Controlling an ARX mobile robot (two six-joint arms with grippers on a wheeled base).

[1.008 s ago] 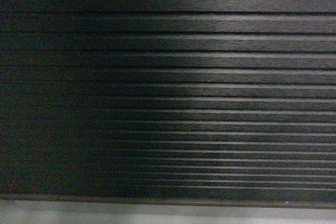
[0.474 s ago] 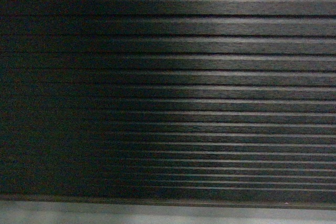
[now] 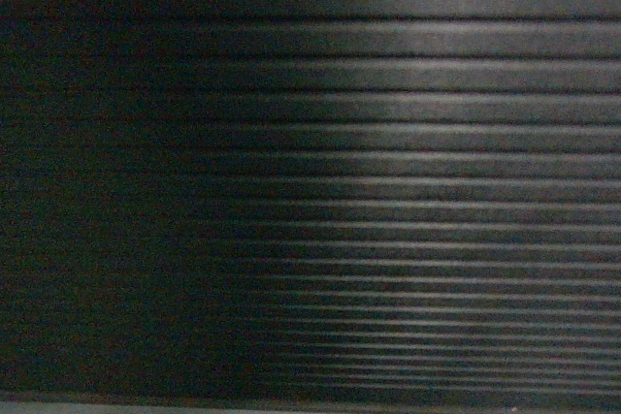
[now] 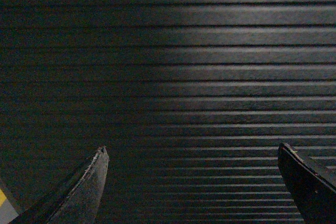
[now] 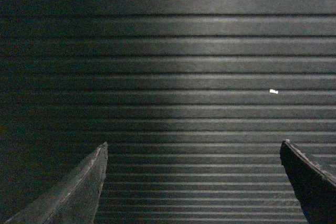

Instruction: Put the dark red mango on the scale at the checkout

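Ribbed checkout (image 3: 388, 143) front fills every view; both grippers, left (image 4: 191, 182) and right (image 5: 193, 182), spread empty before it. No mango or scale visible: search comes next.

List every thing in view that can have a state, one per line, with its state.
left gripper: open, fingers wide apart, nothing between them.
right gripper: open, fingers wide apart, nothing between them.
checkout front panel: upright, ribbed, fills all three views; lit on the right, dark on the left.
Mango and scale: not in view.
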